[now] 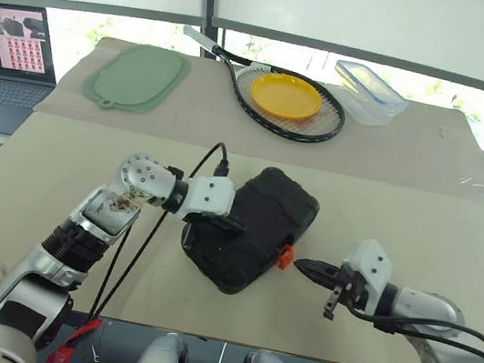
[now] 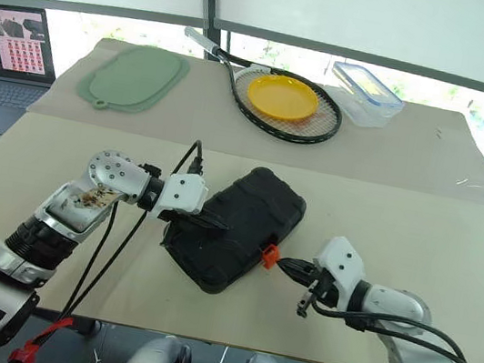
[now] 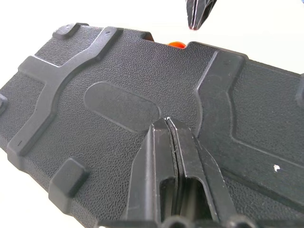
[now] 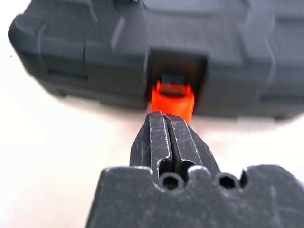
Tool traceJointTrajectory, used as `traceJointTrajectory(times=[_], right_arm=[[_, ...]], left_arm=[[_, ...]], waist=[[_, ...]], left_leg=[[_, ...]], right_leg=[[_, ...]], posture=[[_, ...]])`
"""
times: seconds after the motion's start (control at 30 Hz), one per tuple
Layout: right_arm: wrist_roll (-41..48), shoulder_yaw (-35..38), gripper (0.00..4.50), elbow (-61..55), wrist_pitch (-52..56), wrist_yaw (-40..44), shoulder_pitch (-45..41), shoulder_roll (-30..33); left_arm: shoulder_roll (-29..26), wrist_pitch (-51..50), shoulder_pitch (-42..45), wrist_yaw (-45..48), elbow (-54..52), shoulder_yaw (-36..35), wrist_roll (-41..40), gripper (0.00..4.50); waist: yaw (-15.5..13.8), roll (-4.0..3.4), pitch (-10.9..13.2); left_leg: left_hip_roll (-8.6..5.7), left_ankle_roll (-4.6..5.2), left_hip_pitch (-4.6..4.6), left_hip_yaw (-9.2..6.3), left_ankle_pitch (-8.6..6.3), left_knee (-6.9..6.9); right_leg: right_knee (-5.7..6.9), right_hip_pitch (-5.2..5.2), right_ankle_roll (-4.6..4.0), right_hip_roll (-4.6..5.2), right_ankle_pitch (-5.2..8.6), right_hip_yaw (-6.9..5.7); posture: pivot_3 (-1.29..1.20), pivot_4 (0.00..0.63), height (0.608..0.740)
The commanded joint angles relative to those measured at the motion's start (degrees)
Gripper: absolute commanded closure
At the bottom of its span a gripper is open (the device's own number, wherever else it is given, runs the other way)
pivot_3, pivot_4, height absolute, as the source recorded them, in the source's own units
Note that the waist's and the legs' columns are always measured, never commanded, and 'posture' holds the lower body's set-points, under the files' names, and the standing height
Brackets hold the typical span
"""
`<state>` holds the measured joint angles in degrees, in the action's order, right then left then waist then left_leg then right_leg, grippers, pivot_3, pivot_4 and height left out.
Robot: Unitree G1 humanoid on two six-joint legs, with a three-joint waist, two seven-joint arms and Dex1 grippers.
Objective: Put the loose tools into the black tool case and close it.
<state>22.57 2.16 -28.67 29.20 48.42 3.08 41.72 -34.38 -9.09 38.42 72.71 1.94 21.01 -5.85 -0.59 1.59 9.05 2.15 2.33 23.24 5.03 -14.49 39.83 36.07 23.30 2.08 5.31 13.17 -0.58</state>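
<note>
Black tool case: lid down, on table.
Left claw: closed, pressing lid.
Right claw: closed, at orange latch.

bright daylight pours through the windows at the back, blowing out the white blinds. the table is lit evenly, shadows soft and faint. the laptop screen glows. straight edges bow toward the head views' borders. in the right wrist view the black tool case and its orange latch blur, while nearby fingers stay crisp.
</note>
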Motion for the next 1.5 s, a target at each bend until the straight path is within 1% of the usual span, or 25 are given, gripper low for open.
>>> traceJointTrajectory(times=[0.03, 0.07, 0.1, 0.23, 0.3, 0.33, 0.37, 0.5, 0.87, 1.13, 1.27, 1.5], right_arm=[[0.12, 0.07, 2.65, -2.08, 0.7, -1.0, 0.09, 0.26], [-0.73, -0.62, 2.4, -2.0, 0.22, -1.21, 0.11, 0.31], [-2.39, -2.0, 2.01, -1.48, -0.38, -1.52, -0.15, 0.59], [-5.74, -4.8, 2.01, 0.8, -0.99, -1.7, -1.19, 1.19], [-5.62, -4.58, 2.59, 1.32, -1.33, -1.05, -1.37, 1.14], [-5.08, -4.41, 2.81, 1.33, -1.28, -0.22, -1.31, 1.37], [-4.93, -4.4, 3.19, 1.38, -1.59, 0.48, -1.14, 1.65], [-6.16, -5.91, 4.47, 2.95, -2.8, 1.32, -1.59, 1.58], [-11.44, -11.99, 4.47, 10.8, -5.49, 0.22, -6.74, -1.94], [-12.08, -10.78, 4.47, 13.93, -6.28, -3.22, -9.98, -6.54], [-10.08, -9.11, 4.47, 12.4, -6.04, -3.65, -10.76, -8.08], [-6.43, -6.43, 4.47, 8.13, -4.63, -3.43, -10.96, -8.98]], left_arm=[[-0.73, -0.62, -1.15, 0.8, 1.39, 1.75, 2.14, 4.5], [-0.71, -0.6, -1.17, 0.79, 1.36, 1.77, 2.14, 4.5], [-0.7, -0.55, -1.18, 0.79, 1.34, 1.79, 2.16, 4.5], [-0.71, -0.34, -1.14, 0.76, 1.39, 1.81, 2.23, 4.5], [-0.75, -0.28, -1.1, 0.76, 1.4, 1.77, 2.23, 4.5], [-0.8, -0.26, -1.06, 0.78, 1.4, 1.72, 2.21, 4.5], [-0.83, -0.24, -1.07, 0.76, 1.37, 1.69, 2.22, 4.5], [-0.88, -0.18, -1.1, 0.64, 1.32, 1.63, 2.3, 4.5], [-0.8, -0.53, -0.91, 0.51, 0.96, 1.52, 2.25, 4.5], [-0.86, -0.69, -0.94, 0.69, 0.75, 1.45, 2.33, 4.5], [-0.84, -0.72, -0.8, 0.77, 0.85, 1.45, 2.34, 4.5], [-0.37, -0.24, -0.42, 0.71, 1.75, 1.57, 2.49, 4.5]], waist=[[0.0, 0.0, 0.0], [0.0, 0.0, 0.0], [-0.01, 0.0, 0.0], [-0.01, 0.0, 0.0], [-0.01, 0.0, 0.0], [-0.02, 0.0, 0.0], [-0.03, 0.0, 0.0], [-0.02, 0.0, 0.0], [0.11, 0.03, -0.02], [0.25, 0.1, -0.07], [0.25, 0.1, -0.07], [0.38, 0.09, -0.07]], left_leg=[[0.0, 0.0, 0.0, 0.0, 0.0, 0.0], [-0.01, 0.0, 0.0, 0.0, 0.0, 0.0], [-0.01, 0.0, 0.01, 0.0, 0.0, 0.0], [-0.01, 0.0, 0.01, 0.0, 0.0, 0.0], [-0.02, 0.0, 0.01, 0.0, 0.0, 0.0], [-0.02, 0.0, 0.01, 0.01, 0.0, 0.0], [-0.01, 0.0, 0.01, 0.0, 0.0, 0.0], [-0.01, 0.0, 0.01, 0.0, 0.0, 0.0], [0.01, 0.0, -0.01, 0.0, 0.0, 0.0], [0.03, 0.0, -0.06, 0.01, 0.0, 0.0], [0.03, 0.0, -0.04, 0.01, 0.0, 0.0], [0.03, 0.0, 0.0, 0.01, 0.0, 0.0]], right_leg=[[0.0, 0.0, 0.0, 0.0, 0.0, 0.0], [0.0, 0.0, 0.0, 0.01, 0.0, 0.01], [-0.01, 0.0, 0.0, 0.01, 0.0, 0.0], [-0.01, 0.01, 0.0, 0.01, 0.01, 0.0], [-0.01, 0.01, 0.01, 0.01, 0.01, 0.0], [-0.01, 0.01, 0.01, 0.01, 0.01, 0.0], [-0.01, 0.01, 0.01, 0.01, 0.01, 0.0], [-0.01, 0.01, 0.01, 0.01, 0.01, 0.0], [-0.01, 0.0, 0.0, -0.02, 0.01, -0.01], [0.0, -0.03, -0.01, -0.03, 0.0, 0.0], [0.0, -0.02, -0.01, -0.03, 0.01, 0.0], [0.01, 0.03, -0.02, -0.02, 0.0, 0.01]], posture=[[0.0, 0.15, 0.738], [0.0, 0.15, 0.738], [0.0, 0.15, 0.738], [0.0, 0.15, 0.738], [0.0, 0.15, 0.738], [0.0, 0.15, 0.738], [0.0, 0.15, 0.738], [0.0, 0.15, 0.738], [0.0, 0.15, 0.738], [0.0, 0.15, 0.738], [0.0, 0.15, 0.738], [0.0, 0.15, 0.738]])
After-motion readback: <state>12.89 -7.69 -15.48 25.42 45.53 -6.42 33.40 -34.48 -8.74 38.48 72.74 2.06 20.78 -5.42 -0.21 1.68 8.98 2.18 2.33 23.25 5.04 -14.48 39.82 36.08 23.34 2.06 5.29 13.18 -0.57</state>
